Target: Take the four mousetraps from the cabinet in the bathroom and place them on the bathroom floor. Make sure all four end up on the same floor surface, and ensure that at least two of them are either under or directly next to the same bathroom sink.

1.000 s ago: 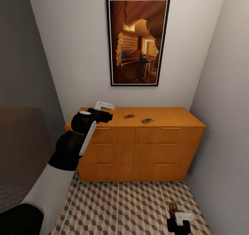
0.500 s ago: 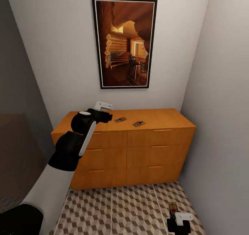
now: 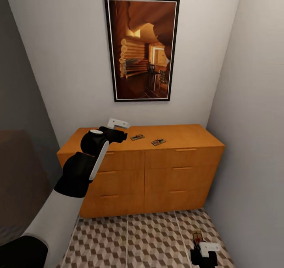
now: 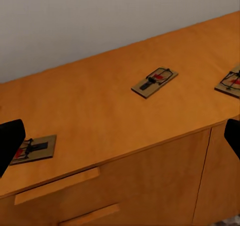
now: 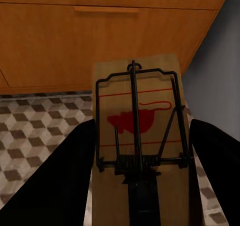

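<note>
Room: a small corner with a framed picture (image 3: pixel 141 47) over the cabinet (image 3: pixel 173 169).
Traps: three mousetraps (image 4: pixel 155 82) lie on top.
Right gripper (image 3: pixel 203 255): jaws closed on one trap (image 5: pixel 140 136), low over the bathroom floor (image 3: pixel 150 240).
Left gripper (image 4: pixel 120 136): jaws open, above the cabinet top.
Next: probably pick up a trap.

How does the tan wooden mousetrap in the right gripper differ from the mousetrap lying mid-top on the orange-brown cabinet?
The tan wooden mousetrap in the right gripper is held between the right gripper's dark fingers over the cube-patterned floor tiles; the mousetrap on the cabinet lies free and flat on the orange-brown wooden cabinet top. The held one is low by the cabinet's base, the other up on top. Both have dark wire and a red mark.
</note>
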Motion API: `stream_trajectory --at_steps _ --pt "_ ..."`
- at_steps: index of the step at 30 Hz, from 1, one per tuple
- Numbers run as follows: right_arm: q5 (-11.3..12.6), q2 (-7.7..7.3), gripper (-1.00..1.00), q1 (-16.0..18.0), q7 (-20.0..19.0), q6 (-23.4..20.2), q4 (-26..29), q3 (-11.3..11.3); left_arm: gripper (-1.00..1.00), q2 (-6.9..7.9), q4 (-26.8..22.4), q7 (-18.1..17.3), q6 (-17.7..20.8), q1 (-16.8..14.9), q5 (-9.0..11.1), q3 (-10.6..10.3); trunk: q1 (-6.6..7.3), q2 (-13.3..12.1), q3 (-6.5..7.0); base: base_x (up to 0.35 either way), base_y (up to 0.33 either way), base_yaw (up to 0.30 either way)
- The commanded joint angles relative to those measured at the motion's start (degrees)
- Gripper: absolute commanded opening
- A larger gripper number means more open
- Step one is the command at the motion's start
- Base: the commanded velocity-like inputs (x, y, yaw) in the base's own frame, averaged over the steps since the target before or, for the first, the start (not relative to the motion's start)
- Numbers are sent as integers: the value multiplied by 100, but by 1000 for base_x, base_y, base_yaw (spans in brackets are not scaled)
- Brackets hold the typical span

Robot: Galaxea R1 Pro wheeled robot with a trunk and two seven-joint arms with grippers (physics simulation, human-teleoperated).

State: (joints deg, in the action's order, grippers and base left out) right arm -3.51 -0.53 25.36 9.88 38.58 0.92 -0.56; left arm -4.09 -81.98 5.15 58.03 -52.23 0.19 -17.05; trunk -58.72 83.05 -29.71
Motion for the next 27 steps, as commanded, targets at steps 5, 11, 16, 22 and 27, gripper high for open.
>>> stream_trajectory --at_steps 5,11,16,22,27 --pt "-36 0 -100 4 33 9 -4 -6 100 31 -3 30 24 22 8 -9 -1 3 -6 131 0 0" --pt "-36 0 -100 4 32 9 -4 -6 100 42 -3 30 24 38 8 -4 -1 3 -6 138 0 0" --pt "-36 0 -100 4 32 9 -4 -6 100 42 1 30 24 45 8 -8 -1 3 -6 125 0 0" --pt "-36 0 -100 4 33 9 -4 -6 100 43 10 30 24 46 8 -9 -1 3 -6 98 0 0" --pt "-36 0 -100 4 30 5 -12 -6 100 45 14 30 21 95 8 -9 -1 3 -6 85 0 0"
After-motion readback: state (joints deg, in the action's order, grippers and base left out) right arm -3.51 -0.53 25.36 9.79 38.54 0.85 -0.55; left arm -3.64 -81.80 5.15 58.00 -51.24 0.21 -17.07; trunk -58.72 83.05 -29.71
